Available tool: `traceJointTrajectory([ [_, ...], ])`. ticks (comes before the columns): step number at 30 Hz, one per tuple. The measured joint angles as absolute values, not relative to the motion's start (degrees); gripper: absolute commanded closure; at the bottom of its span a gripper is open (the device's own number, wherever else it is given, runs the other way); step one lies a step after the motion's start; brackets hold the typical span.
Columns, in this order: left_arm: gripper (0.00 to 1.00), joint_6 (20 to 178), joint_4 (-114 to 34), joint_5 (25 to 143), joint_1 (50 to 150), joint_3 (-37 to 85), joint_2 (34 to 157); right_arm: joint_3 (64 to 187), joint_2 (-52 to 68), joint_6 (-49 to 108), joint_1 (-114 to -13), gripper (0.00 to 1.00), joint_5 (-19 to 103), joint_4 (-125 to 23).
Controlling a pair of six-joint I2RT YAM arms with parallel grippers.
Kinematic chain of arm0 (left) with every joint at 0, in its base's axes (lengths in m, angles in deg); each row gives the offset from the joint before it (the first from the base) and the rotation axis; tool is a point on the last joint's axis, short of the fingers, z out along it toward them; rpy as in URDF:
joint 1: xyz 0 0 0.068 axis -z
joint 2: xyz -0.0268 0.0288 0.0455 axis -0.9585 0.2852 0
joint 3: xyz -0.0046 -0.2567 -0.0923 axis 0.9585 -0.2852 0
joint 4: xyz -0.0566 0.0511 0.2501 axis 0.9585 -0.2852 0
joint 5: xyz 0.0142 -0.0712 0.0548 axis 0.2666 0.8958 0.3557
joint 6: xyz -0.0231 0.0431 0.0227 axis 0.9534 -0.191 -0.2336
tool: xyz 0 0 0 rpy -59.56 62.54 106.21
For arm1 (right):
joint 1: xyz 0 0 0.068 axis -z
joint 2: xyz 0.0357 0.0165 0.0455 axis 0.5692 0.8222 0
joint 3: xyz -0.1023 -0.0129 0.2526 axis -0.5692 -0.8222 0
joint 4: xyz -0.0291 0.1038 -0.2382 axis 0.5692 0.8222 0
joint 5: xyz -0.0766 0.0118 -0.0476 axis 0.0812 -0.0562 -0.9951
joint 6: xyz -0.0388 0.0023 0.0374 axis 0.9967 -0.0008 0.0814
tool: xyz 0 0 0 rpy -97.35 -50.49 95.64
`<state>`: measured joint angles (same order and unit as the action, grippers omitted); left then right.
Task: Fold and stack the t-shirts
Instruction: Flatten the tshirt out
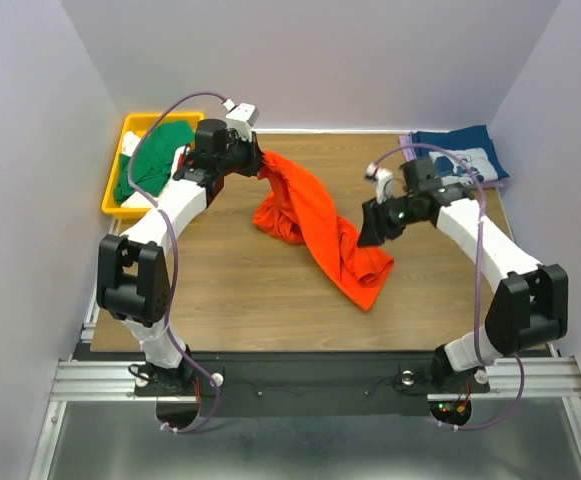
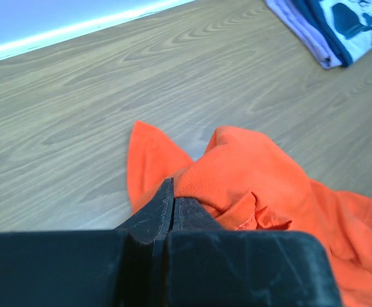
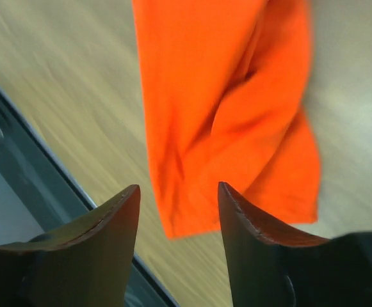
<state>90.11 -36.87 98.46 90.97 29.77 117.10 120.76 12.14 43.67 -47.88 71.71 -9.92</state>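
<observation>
Orange t-shirt point(image 1: 315, 225): bunched, long axis slanting away from the yellow bin point(image 1: 115, 180). We see the left gripper point(image 2: 173, 195) clamping its bin-side end; right gripper point(image 3: 179, 192) jaws apart, apparently empty.

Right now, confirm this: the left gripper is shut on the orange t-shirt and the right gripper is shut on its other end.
Not quite. The right gripper is open, its jaws standing apart with the orange t-shirt lying beyond them, as the right wrist view shows. The left gripper is indeed shut on the shirt.
</observation>
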Motion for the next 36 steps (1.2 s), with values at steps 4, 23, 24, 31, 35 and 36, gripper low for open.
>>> traceJointTrajectory([
  [4,1.0,90.48,-38.05,98.46,89.55,30.62,118.7,115.47,11.68,52.46,-56.49,0.48,67.51,-3.69],
  [23,1.0,89.67,-41.19,98.16,88.28,30.62,119.72,108.32,16.05,54.84,-78.88,0.47,47.8,-1.66],
  [24,1.0,89.62,-41.26,98.11,88.08,30.62,119.72,108.32,16.55,54.64,-79.03,0.49,47.21,-1.72],
  [31,1.0,89.12,-41.52,97.98,87.43,30.62,119.72,108.32,20.92,54.08,-79.79,0.52,44.93,-2.1],
  [35,1.0,89.03,-41.54,97.98,86.84,30.62,119.72,108.43,23.83,53.84,-80.49,0.54,43.16,-2.29],
  [36,1.0,89.01,-41.54,98.0,86.66,30.62,119.72,108.54,24.03,53.84,-80.56,0.58,42.94,-2.31],
])
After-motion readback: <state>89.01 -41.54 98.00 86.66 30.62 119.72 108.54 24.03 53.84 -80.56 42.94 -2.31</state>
